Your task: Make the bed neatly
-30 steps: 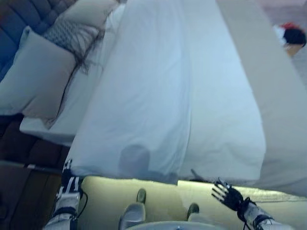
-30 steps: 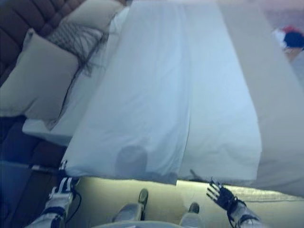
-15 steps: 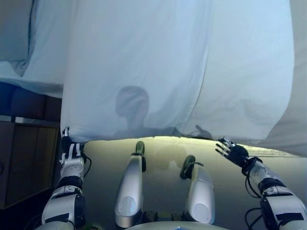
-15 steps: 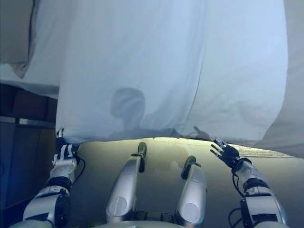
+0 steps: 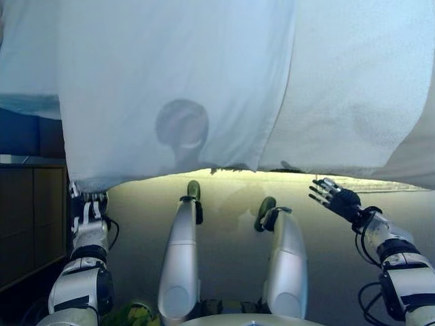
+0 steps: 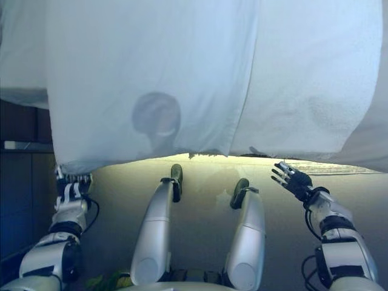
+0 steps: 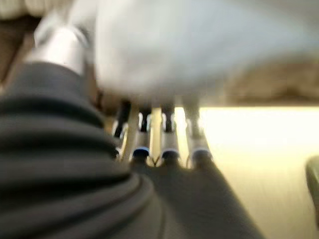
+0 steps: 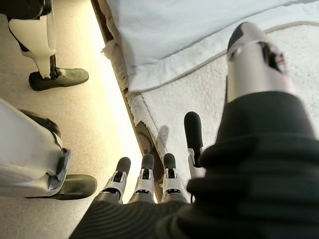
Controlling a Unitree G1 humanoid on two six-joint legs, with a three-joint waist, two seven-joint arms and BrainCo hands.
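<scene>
A white sheet (image 5: 177, 81) covers the bed and hangs over its near edge, with a fold line running down its middle. My left hand (image 5: 85, 212) is at the sheet's lower left corner, right against the hem; in the left wrist view the hand (image 7: 164, 149) reaches up into the white cloth (image 7: 199, 45), which hides its tip end. My right hand (image 5: 336, 200) is open with its fingers spread, just below the sheet's lower right edge and apart from it. The right wrist view shows its straight fingers (image 8: 144, 174) over the bed's edge, beside the sheet (image 8: 174, 30).
A dark wooden bedside cabinet (image 5: 27, 224) stands at the left. A smooth grey cover (image 5: 416, 159) hangs at the right and a white textured one shows in the right wrist view (image 8: 199, 94). The beige floor (image 5: 231, 204) lies under the bed's lit edge.
The camera has tipped down, so the pillows and headboard have left the view. Both hands stay by the sheet's lower edge; the right hand is a little higher.
</scene>
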